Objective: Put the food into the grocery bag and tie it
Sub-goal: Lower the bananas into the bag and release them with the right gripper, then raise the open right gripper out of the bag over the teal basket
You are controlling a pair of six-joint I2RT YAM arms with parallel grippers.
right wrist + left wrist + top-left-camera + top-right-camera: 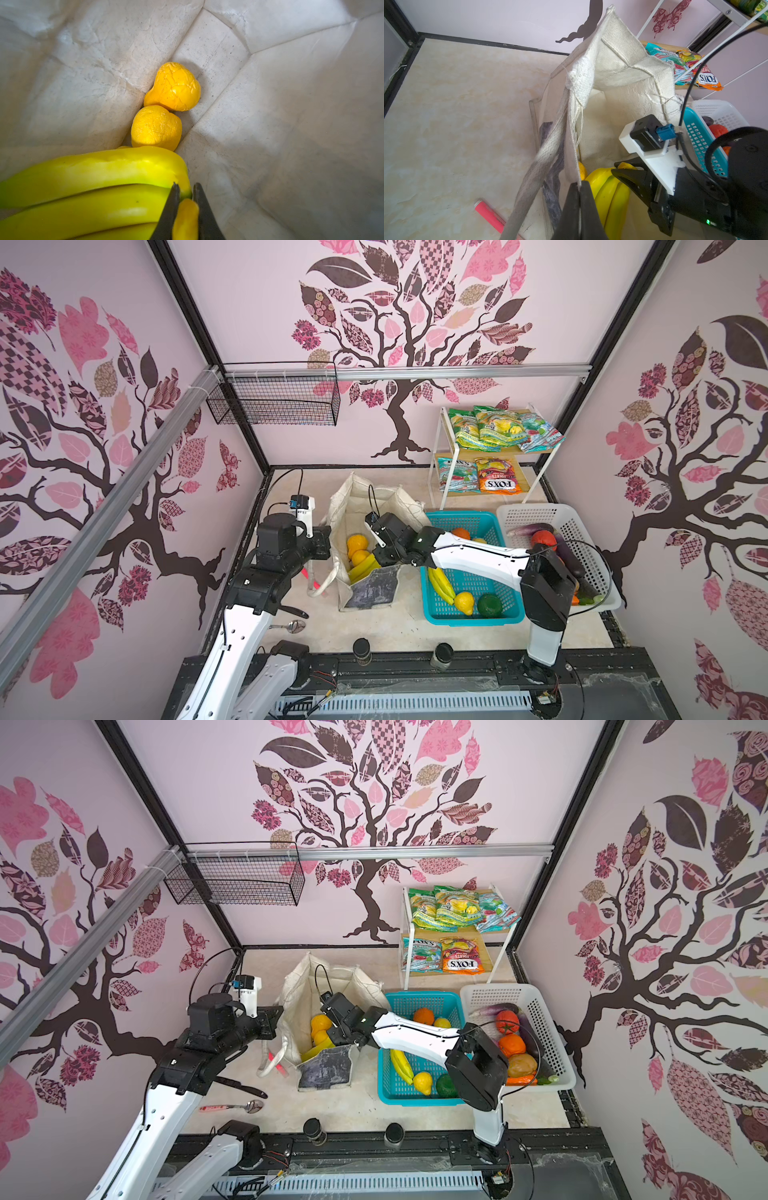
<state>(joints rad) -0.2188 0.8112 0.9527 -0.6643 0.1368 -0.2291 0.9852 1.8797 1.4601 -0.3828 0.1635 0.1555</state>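
Grocery bag (349,510) stands open-mouthed at the centre of the surface (395,630), dark mottled print panel facing 6 o'clock. The left end effector (580,184) is clenched on the bag's rim at its 9 o'clock side; in the left wrist view the fabric edge runs straight in between the closed fingers, and one strap handle (542,158) hangs outside the wall. The right arm reaches over from 3 o'clock and down into the bag mouth. The right end effector (185,185) is inside the bag, grasping the stem of a banana bunch (93,187), jaws nearly together with the yellow stem pinched between them. The bunch lies low in the bag against the lining. Beyond it, in the fold of the bag floor, one wrinkled yellow fruit (155,126) touches the bananas and a second yellow fruit (174,87) touches the first. Teal basket (473,620) sits just beside the bag at 3 o'clock and holds another banana bunch (441,585), a lemon (464,603), a green fruit (489,605) and an orange (461,534). White basket (532,514) is next to it, further toward 3 o'clock, with a red tomato (543,540) among other vegetables. Shelf (523,472) at 1 o'clock of the bag carries the snack packets (494,429) on two levels.
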